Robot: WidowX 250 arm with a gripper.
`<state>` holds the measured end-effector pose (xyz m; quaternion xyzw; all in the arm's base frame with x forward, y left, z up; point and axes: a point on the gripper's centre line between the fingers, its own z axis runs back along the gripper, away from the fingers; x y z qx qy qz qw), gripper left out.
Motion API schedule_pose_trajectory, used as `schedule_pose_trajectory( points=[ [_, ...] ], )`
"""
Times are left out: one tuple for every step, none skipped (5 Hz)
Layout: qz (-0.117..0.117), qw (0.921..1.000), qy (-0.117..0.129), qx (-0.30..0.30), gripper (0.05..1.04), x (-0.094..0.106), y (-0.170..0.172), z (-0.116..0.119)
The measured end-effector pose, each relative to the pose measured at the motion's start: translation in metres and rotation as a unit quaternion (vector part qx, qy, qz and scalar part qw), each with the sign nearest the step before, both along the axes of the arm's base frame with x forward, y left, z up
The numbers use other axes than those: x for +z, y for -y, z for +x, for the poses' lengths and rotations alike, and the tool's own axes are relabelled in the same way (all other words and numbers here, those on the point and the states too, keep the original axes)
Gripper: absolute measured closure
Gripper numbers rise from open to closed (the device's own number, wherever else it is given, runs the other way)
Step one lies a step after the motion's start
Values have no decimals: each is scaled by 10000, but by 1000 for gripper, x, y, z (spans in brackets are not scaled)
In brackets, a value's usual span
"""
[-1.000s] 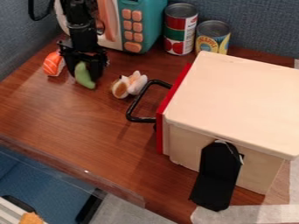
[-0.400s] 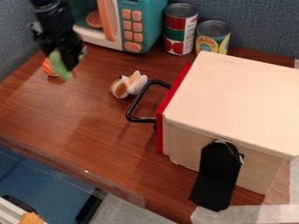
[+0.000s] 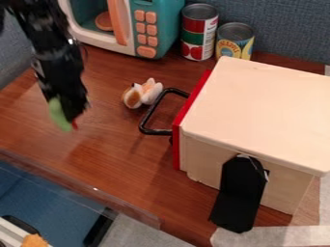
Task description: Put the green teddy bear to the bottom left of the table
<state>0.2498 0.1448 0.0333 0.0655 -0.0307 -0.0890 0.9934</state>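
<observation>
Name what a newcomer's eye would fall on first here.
Probably the big pale wooden box with a red front, dominating the right side. Next, the teal toy microwave with orange buttons at the back, then the small green toy held in the black two-finger gripper on the left.

hand point(image 3: 71, 114) moved toward table's point(image 3: 109, 154) front edge, green toy point(image 3: 59, 116) carried along

The soft green toy point(image 3: 58, 115) hangs aslant in the claw point(image 3: 67, 116), over the table's point(image 3: 106, 140) left part.
</observation>
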Motion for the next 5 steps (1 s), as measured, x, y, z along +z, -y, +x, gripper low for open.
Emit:
schedule_pose_trajectory(
  points=[
    [191,9997,-161,-47,621,-19,4,0],
    [333,9992,-201,21,538,-21,5,2],
    [410,9983,-223,342,232,-18,1,3],
    [411,9982,-6,433,67,2,1,1],
    [268,9980,-27,566,72,25,-3,-6]
  ],
)
